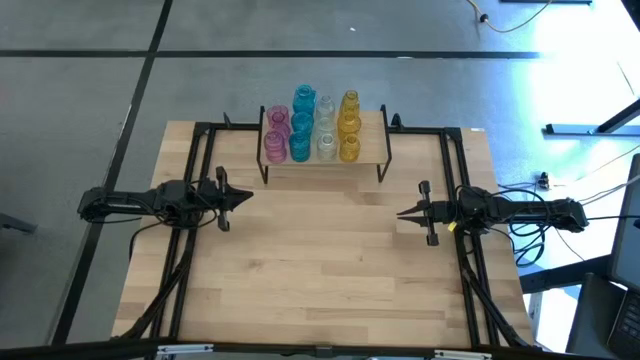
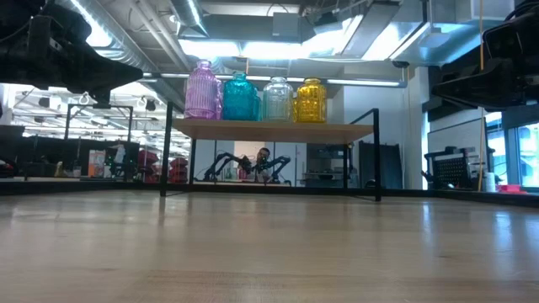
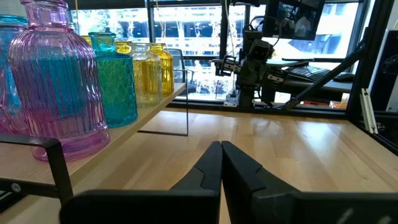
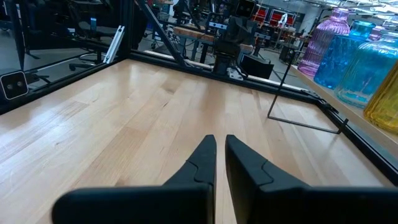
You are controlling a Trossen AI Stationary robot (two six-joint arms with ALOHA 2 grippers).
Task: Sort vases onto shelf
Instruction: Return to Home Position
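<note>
On the shelf (image 1: pixel 370 150) at the table's far edge, the vases (image 1: pixel 312 127) are stood upright, necks up, packed in colour rows that run front to back across the board. Well short of the shelf, the left gripper (image 1: pixel 243 196) and right gripper (image 1: pixel 404 213) are held nearly closed and empty. A neighbouring vase could be toppled if one were reached for, since they are crowded together.

No lettering, label, brand, number or sign was legible anywhere in the four views, whether on the glassware, the rack, the arms or the room behind.
</note>
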